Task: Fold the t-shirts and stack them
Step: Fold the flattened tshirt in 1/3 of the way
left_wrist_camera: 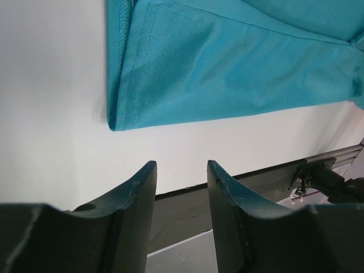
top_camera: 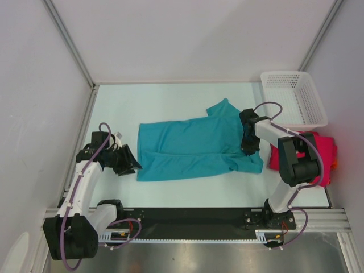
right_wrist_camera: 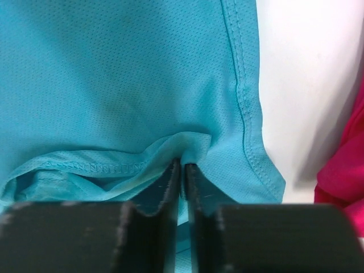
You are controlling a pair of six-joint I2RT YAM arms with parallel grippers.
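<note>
One teal t-shirt [top_camera: 187,148]: lying spread on the bench [top_camera: 170,102]
Left gripper [left_wrist_camera: 181,166]: hovering open beside its hem
Right gripper [right_wrist_camera: 182,166]: pinching its bunched edge

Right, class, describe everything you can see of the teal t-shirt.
The teal t-shirt is a fine-meshed knit with stitched hems. It lies spread across the white table, hem to the left, with one short sleeve pointing to the far side. The right gripper is shut on a raised fold at its right end. The left gripper stands open just off its left hem corner, not touching.
</note>
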